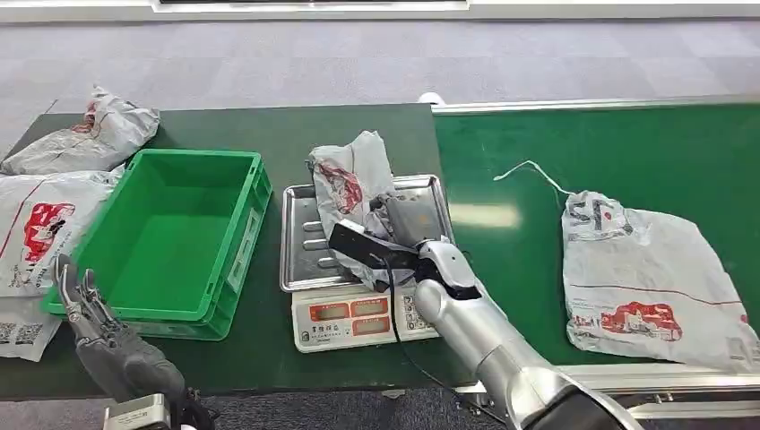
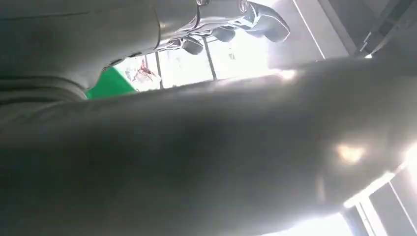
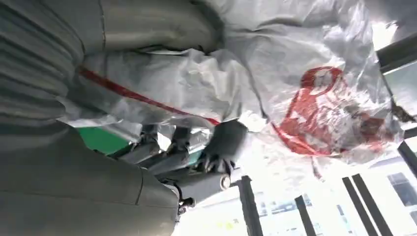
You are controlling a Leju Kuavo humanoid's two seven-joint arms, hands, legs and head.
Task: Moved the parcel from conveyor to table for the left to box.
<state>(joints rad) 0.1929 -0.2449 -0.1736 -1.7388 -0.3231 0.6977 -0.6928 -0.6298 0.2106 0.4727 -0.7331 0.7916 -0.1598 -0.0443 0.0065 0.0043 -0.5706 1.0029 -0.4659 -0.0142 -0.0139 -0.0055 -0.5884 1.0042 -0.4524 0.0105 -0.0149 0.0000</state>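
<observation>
We see the parcel (image 1: pixel 351 184), a crumpled grey plastic mailer with a red print, standing bunched up over the steel tray of the scale (image 1: pixel 300 242), which sits on the dark green table (image 1: pixel 296 134) between the green box (image 1: pixel 170 237) and the conveyor (image 1: pixel 609 152). Our right hand (image 1: pixel 399 224) grasps it: in the right wrist view the grey thumb presses along the bag's upper fold and the dark fingers (image 3: pixel 223 142) curl in against the plastic from the other side, with the red print (image 3: pixel 324 113) spread beyond them. From the head view we cannot tell whether the parcel's lower edge rests on the tray or hangs just above it.

Our left hand (image 1: pixel 85 300) is low beside the near left corner of the green box, palm turned up, fingers apart and holding nothing; in the left wrist view its fingers (image 2: pixel 221 22) stretch out loosely past a sliver of the box's green.

The scale's front panel carries orange displays and a keypad facing us. A black cable runs along our silver right forearm. On the conveyor's green belt lies another grey bag (image 1: pixel 645 278) with a red print and a loose white string, well apart from the scale. Left of the box, more grey bags (image 1: pixel 85 139) are piled on the table, one (image 1: pixel 40 228) with a red print touching the box's left wall.
</observation>
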